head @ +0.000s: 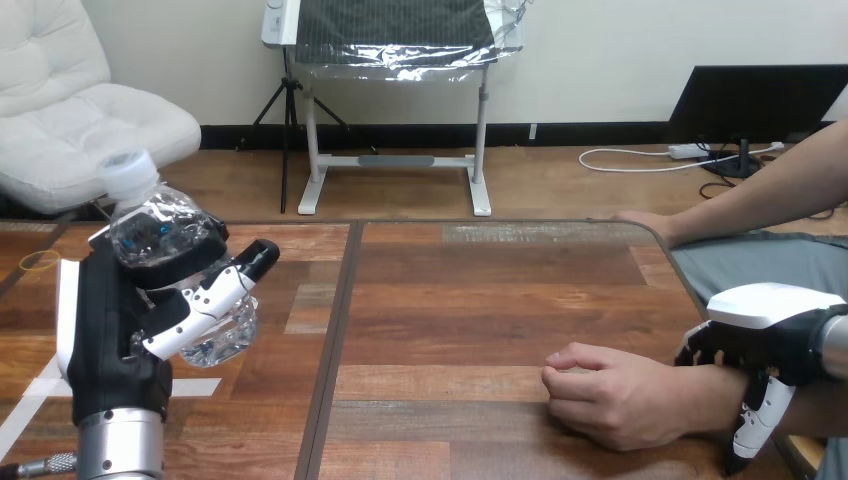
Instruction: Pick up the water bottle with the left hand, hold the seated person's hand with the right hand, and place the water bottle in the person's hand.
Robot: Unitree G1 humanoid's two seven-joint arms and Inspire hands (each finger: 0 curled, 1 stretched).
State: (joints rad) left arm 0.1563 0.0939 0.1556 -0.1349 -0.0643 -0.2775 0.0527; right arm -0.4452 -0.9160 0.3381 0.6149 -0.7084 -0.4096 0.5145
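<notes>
— Left hand (110, 320)?
— Up at the view's left, raised above the table (480, 300). Fingers (215, 290) and thumb curled tight round the water bottle (160, 228).
— And the water bottle itself?
— Clear, crumpled, tilted with its white cap (130, 175) toward the left. Hangs clear of the wood, clamped in that grasp, well apart from the person's hand (610, 395).
— That one, then?
— Rests on the table at lower right, loosely fisted, knuckles toward the view's left.
— Right hand (765, 310)?
— Sits over the person's wrist (715, 385), white shell upward. Fingers bent down over the far side, thumb down the near side: closed round that wrist.
— Anything more on the table?
— Farther back, the person's other hand (640, 218), lying flat at the far edge, toward the right.
</notes>
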